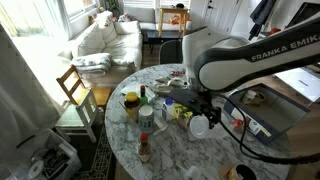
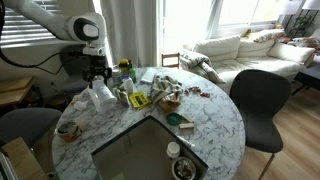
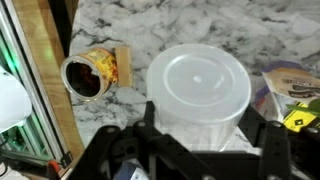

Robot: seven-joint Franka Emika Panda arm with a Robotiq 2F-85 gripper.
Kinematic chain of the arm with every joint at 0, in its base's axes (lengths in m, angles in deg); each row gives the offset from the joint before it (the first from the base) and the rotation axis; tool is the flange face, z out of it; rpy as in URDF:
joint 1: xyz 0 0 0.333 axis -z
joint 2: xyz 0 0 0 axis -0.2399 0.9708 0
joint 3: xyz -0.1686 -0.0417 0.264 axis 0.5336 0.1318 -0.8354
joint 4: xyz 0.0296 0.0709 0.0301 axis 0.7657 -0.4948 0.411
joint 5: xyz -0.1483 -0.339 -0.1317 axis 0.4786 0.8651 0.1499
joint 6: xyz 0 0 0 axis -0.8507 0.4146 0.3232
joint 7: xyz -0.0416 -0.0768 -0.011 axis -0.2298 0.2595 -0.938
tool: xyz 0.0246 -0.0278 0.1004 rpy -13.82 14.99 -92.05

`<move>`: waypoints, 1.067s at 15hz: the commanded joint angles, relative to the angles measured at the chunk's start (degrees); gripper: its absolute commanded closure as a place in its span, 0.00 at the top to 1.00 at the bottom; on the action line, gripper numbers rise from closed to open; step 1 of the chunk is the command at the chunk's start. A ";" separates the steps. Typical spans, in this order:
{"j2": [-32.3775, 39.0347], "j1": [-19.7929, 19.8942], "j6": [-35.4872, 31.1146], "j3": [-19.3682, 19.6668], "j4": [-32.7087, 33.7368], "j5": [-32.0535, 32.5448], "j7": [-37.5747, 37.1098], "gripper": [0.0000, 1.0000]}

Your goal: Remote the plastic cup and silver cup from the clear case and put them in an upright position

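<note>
Your gripper sits low in the wrist view, jaws set wide, one finger either side of the clear case. Case fills frame centre, flat round face toward the camera, marble table behind it. The pads press its wall. Silver cup at upper left, outside the case and apart from it, mouth toward the camera, near the table edge.
</note>
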 commanded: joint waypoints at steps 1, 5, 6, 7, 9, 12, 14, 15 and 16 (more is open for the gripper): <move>-1.25 -0.79 -6.38 0.98 -4.65 2.45 -5.01 0.56; -1.51 -0.53 -7.21 0.91 -6.87 3.20 -5.66 0.95; -1.88 -0.35 -7.97 0.75 -7.44 2.46 -5.24 0.97; -2.36 -0.29 -8.52 0.69 -7.89 2.33 -4.80 1.00; -4.17 -0.09 -8.16 0.68 -8.92 2.63 -3.31 1.00; -7.06 0.03 -6.81 0.57 -10.24 3.40 -3.00 1.00; -9.16 0.34 -6.57 0.34 -11.26 2.94 -2.50 1.00; -10.52 0.59 -6.91 0.41 -12.21 2.41 -3.32 1.00; -12.10 0.87 -7.34 0.55 -13.67 2.31 -4.73 1.00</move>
